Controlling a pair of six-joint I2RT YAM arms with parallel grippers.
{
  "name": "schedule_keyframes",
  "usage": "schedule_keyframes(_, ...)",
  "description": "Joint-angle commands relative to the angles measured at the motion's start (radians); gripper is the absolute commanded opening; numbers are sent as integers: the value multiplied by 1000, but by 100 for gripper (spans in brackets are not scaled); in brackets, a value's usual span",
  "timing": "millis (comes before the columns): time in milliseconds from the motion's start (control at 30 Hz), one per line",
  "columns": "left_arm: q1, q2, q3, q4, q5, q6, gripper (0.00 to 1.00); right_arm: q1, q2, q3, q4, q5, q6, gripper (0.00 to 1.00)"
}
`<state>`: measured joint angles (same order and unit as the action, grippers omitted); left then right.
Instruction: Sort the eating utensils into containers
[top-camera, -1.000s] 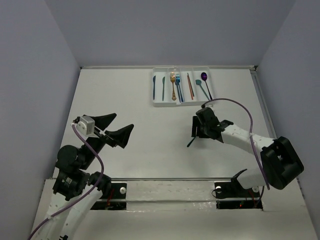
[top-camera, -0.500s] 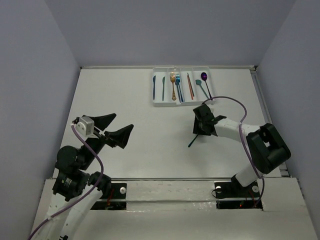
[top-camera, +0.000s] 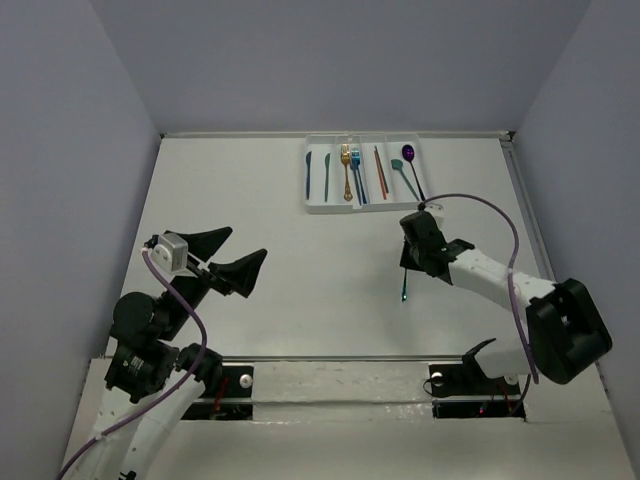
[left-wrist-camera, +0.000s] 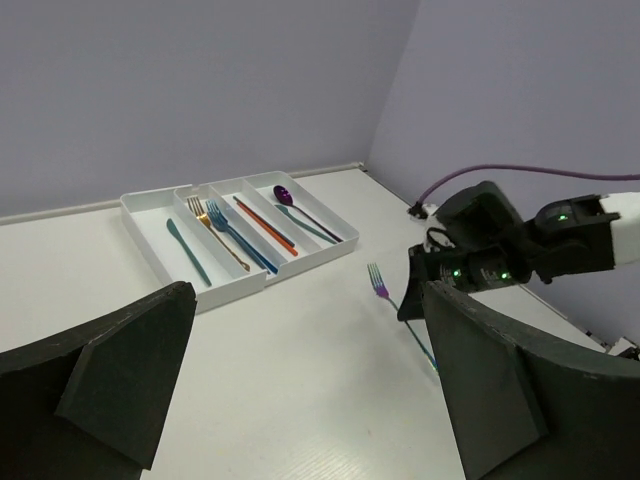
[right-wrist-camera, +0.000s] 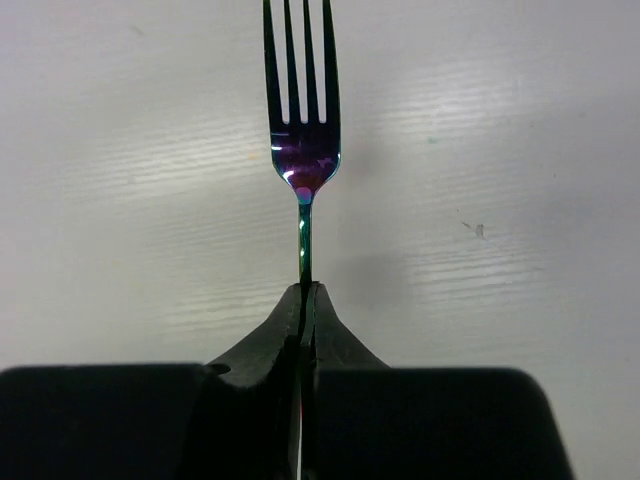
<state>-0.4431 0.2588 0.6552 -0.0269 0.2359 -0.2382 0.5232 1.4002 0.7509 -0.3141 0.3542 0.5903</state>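
Same kit on both sides here: the left arm (top-camera: 150, 330) is white links and black joint housings, with a purple cable (top-camera: 190, 305) and a small grey box (top-camera: 175, 248). The left gripper (top-camera: 250, 240) is two matte black wedges. The right arm (top-camera: 490, 280) matches, with green lights (left-wrist-camera: 455, 272) glowing on its black wrist.

Top ext. cam: fixed high behind arm bases (top-camera: 140, 368), angled down/fwd; wide, distant, takes in whole white tabletop (top-camera: 280, 240) up to far wall (top-camera: 340, 60). L wrist cam: low over table's left, faces fwd-right between own dark wedge fingers (left-wrist-camera: 120, 380); mid-range. R wrist cam: looks along own black fingers (right-wrist-camera: 260, 350) onto table, v. close. Shared: top + L both see shallow white plastic divided tray (top-camera: 330, 208) (left-wrist-camera: 150, 225); all three catch thin iridescent purple-teal fork (top-camera: 403, 285) (left-wrist-camera: 378, 285) (right-wrist-camera: 303, 165).
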Motion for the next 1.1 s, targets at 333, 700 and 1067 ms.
schedule_keyframes(333, 4, 14, 29, 41, -10, 5, 99, -12, 256, 525, 234, -199, -260, 0)
schedule_keyframes(700, 14, 16, 32, 42, -14, 10, 99, -84, 790, 1247, 66, -316, -336, 0)
schedule_keyframes(1067, 23, 13, 31, 44, -23, 7, 99, -117, 1017, 1483, -14, -331, -356, 1)
